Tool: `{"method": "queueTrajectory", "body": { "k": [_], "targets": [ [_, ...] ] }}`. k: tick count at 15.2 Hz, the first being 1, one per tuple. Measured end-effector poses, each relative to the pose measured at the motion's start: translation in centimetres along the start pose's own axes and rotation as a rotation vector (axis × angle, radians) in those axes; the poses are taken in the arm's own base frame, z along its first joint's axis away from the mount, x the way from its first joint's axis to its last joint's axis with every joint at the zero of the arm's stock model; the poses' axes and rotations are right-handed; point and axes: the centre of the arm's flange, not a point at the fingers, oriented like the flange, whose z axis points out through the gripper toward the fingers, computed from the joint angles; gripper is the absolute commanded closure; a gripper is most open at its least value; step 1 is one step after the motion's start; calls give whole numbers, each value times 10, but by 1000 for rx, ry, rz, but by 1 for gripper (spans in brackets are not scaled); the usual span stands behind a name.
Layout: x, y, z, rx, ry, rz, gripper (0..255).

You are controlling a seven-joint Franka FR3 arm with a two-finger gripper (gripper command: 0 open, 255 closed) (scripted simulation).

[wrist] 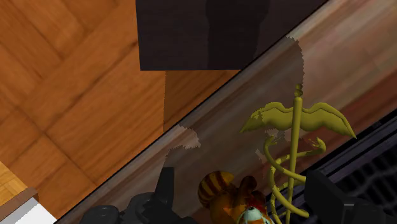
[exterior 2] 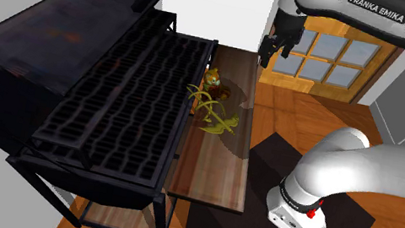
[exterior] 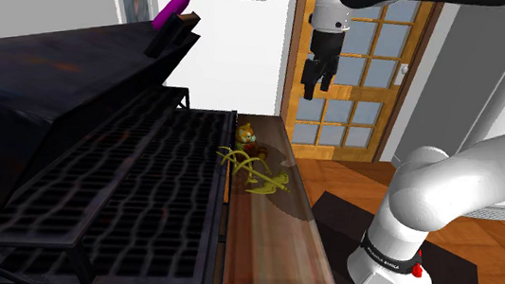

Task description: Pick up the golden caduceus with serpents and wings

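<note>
The golden caduceus (exterior: 258, 169) (exterior 2: 214, 111) lies on a wooden side shelf (exterior: 275, 248) (exterior 2: 212, 171) next to a black grill. In the wrist view its wings and coiled serpents (wrist: 294, 137) spread across the shelf (wrist: 216, 137), with the staff running close to one finger. My black gripper (exterior: 317, 87) (exterior 2: 266, 58) (wrist: 242, 178) hangs well above the shelf's far end, open, with nothing between its fingers. A small orange animal figurine (exterior: 247, 135) (exterior 2: 214, 77) (wrist: 222, 194) stands right beside the caduceus, on its far side.
The grill's grate (exterior: 122, 187) (exterior 2: 127, 96) borders the shelf, with its raised dark lid (exterior: 35, 81) behind. A purple handle (exterior: 175, 1) tops the lid. A glazed wooden door (exterior: 358, 69) (exterior 2: 331, 54) stands beyond. A dark mat (exterior 2: 270, 159) lies under the stand on wooden floor.
</note>
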Motion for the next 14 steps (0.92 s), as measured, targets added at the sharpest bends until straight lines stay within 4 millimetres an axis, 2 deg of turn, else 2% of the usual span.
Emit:
{"method": "queueTrajectory", "body": {
  "k": [1, 3, 8, 10, 11, 14],
  "targets": [
    [0, 0, 0, 0, 0, 0, 0],
    [5, -10, 12, -1, -2, -3, 0],
    [30, -38, 59, -6, -7, -13, 0],
    [40, -56, 83, -8, -8, -18, 0],
    [40, -57, 94, -9, -9, -20, 0],
    [53, -80, 129, -12, -12, -26, 0]
  ]
}}
